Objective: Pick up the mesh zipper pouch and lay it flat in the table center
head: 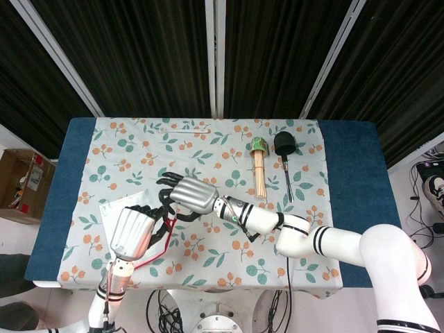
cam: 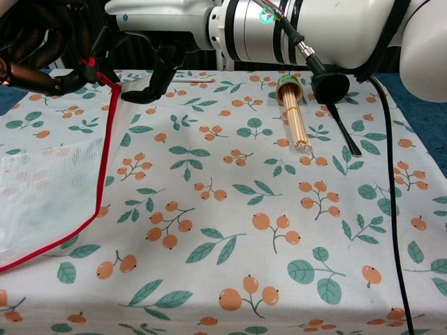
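The mesh zipper pouch (cam: 49,188) is white netting with red trim; it hangs at the table's left side, its lower part on the cloth. My left hand (head: 134,232) pinches its red upper corner, and its dark fingers (cam: 42,73) show at the top left of the chest view. My right hand (head: 189,195) has come up to the same corner from the right. Its fingers (cam: 143,91) are spread on either side of the pouch's top edge, with no firm grip showing. In the head view the pouch (head: 114,208) is partly hidden under both hands.
A bundle of bamboo skewers (head: 259,166) with a green cap and a black scoop (head: 284,147) lie at the back right. A thin clear rod (head: 184,129) lies along the far edge. The floral tablecloth (head: 229,257) covers the table. A cardboard box (head: 24,182) stands on the floor to the left.
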Robot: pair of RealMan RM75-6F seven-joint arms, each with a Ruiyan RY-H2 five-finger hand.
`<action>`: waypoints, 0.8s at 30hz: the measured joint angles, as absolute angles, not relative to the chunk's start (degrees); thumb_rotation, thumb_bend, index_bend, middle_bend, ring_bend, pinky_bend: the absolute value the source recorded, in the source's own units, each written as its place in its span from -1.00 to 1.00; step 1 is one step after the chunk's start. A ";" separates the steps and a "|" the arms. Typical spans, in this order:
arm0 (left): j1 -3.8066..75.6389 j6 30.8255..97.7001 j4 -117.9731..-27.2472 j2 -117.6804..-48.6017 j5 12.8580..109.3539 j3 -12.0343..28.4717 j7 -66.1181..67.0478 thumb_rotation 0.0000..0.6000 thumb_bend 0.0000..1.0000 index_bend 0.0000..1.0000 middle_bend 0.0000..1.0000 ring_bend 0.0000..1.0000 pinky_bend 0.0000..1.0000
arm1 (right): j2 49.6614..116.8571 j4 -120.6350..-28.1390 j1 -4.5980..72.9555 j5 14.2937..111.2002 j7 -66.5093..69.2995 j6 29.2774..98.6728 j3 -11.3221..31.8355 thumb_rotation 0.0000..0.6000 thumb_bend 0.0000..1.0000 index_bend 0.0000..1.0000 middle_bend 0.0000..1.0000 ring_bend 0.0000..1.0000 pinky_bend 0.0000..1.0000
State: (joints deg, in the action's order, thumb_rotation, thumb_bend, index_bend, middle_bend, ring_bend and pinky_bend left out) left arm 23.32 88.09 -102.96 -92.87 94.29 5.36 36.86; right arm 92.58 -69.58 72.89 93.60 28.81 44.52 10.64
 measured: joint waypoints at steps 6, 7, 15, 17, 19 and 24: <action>22.32 88.58 -101.97 -93.11 93.54 5.94 35.35 1.00 -0.33 0.55 0.68 0.65 0.85 | 94.66 -67.01 73.12 92.05 33.11 46.49 11.50 1.00 -0.06 0.78 -0.15 -0.64 -0.83; 22.16 88.65 -101.75 -93.16 93.43 5.99 35.04 1.00 -0.33 0.55 0.68 0.65 0.85 | 94.70 -66.91 73.12 91.77 33.70 46.67 11.69 1.00 -0.05 0.81 -0.13 -0.63 -0.83; 21.42 87.81 -99.22 -93.92 92.04 6.17 32.23 1.00 -0.33 0.55 0.68 0.65 0.84 | 92.72 -68.25 72.30 89.31 35.92 48.52 13.28 1.00 0.02 0.89 -0.09 -0.62 -0.83; 21.38 87.23 -98.73 -94.06 91.52 6.17 31.79 1.00 -0.33 0.55 0.68 0.65 0.84 | 92.20 -68.86 72.02 89.01 35.81 48.80 13.42 1.00 0.02 0.90 -0.09 -0.62 -0.83; 21.35 86.57 -98.06 -94.22 90.88 6.20 31.38 1.00 -0.33 0.55 0.68 0.65 0.84 | 91.47 -69.64 71.67 88.65 35.67 49.08 13.56 1.00 0.03 0.91 -0.09 -0.62 -0.83; 21.24 85.32 -96.72 -94.53 89.60 6.23 30.34 1.00 -0.33 0.55 0.68 0.65 0.84 | 89.91 -71.36 70.68 87.88 34.84 50.07 13.84 1.00 0.04 0.92 -0.08 -0.60 -0.83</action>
